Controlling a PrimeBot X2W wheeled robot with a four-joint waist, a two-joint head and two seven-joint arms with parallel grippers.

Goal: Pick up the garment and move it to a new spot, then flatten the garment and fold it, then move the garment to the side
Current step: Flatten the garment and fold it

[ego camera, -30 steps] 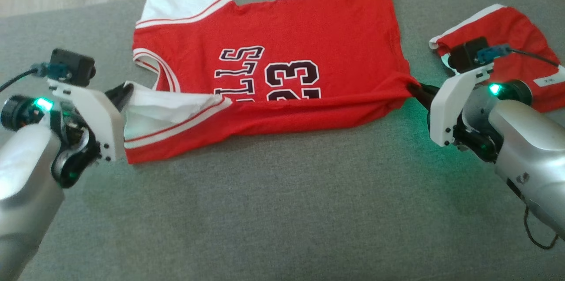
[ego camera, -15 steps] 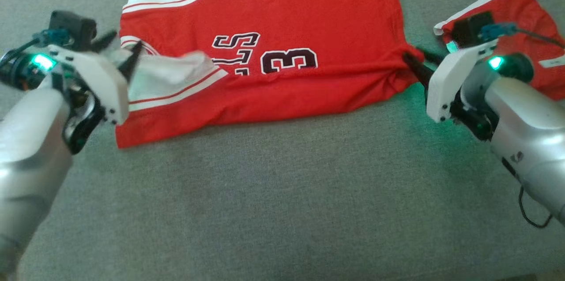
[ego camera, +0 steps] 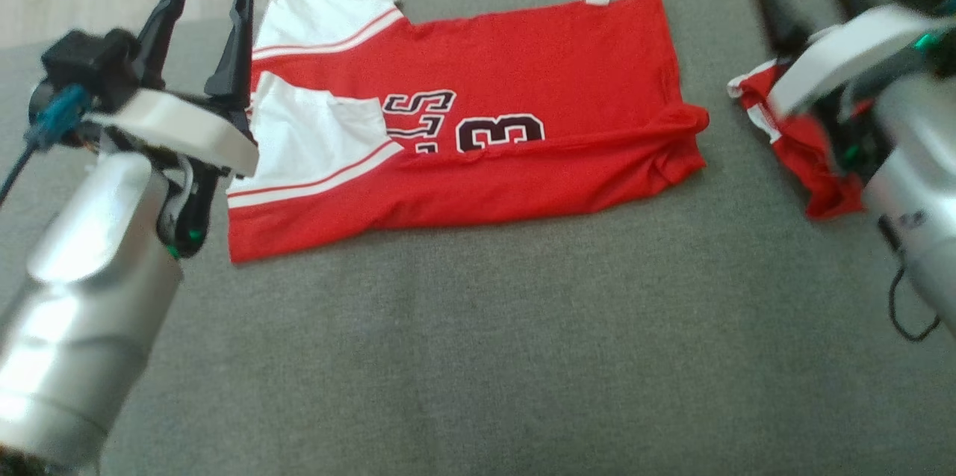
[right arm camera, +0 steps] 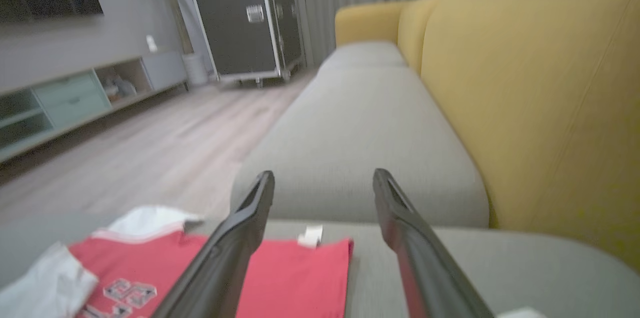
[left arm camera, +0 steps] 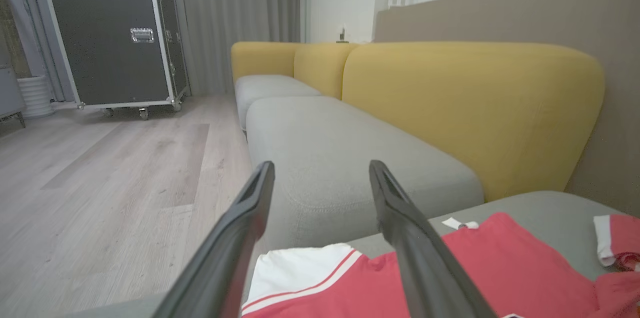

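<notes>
Silver cylindrical forearms (ego camera: 89, 274), white wrist brackets (ego camera: 179, 128), long black tapered fingers (ego camera: 235, 35), a blue connector (ego camera: 52, 125), a thin black cable (ego camera: 892, 298).

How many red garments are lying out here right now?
2: the half-folded jersey in the middle, and a smaller red garment to its right, partly hidden behind the right arm.

The grey sofa seat (ego camera: 485, 356) lies bare from 4 to 8 o'clock of the red jersey (ego camera: 523, 80), free for a reach. At 3 o'clock a second red garment (ego camera: 806, 162) narrows the gap. In the left wrist view a yellow backrest (left arm camera: 475, 108) walls 2 o'clock.
</notes>
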